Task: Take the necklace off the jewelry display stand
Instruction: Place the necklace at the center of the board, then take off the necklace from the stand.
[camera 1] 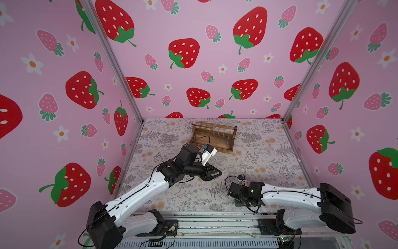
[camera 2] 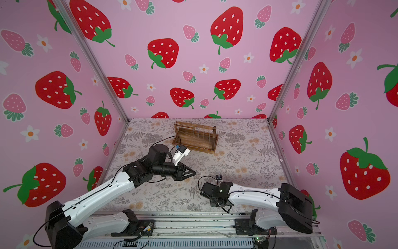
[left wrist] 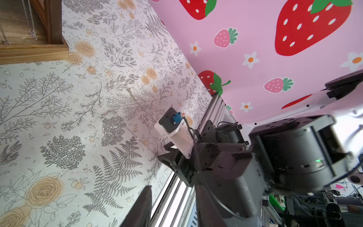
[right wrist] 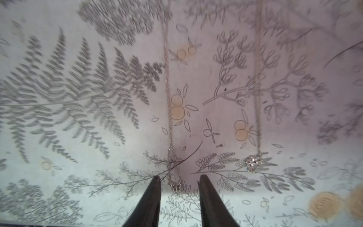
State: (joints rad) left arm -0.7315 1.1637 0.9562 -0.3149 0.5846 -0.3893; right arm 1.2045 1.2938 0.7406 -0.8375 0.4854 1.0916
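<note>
Necklace (right wrist: 168,118) chain is something you get up close from the right wrist camera. It lies flat on the table (camera 1: 269,155), its small sparkling end between the tips of the right pincer (right wrist: 179,176), whose jaws stand apart and grip nothing. Near it lies a second chain (right wrist: 258,98) with a glittering pendant (right wrist: 253,162).

Both top views hide all of that under the right wrist, at about 5 o'clock on the table. They give you instead the jewelry display stand (camera 1: 214,138) upright at 12 o'clock, with thin chains (camera 1: 218,135) hanging from its bar. They also show the left pincer (camera 1: 218,172) near the middle, pointing toward 3 o'clock.

The left wrist camera shows that pincer's fingers (left wrist: 140,208) part open with nothing between them, plus a corner of the stand.

The table wears a grey fern-and-leaf print with pale orange blooms. Pink strawberry-and-daisy walls (camera 1: 193,64) close three sides, with metal posts (camera 1: 118,71) in the far corners.
</note>
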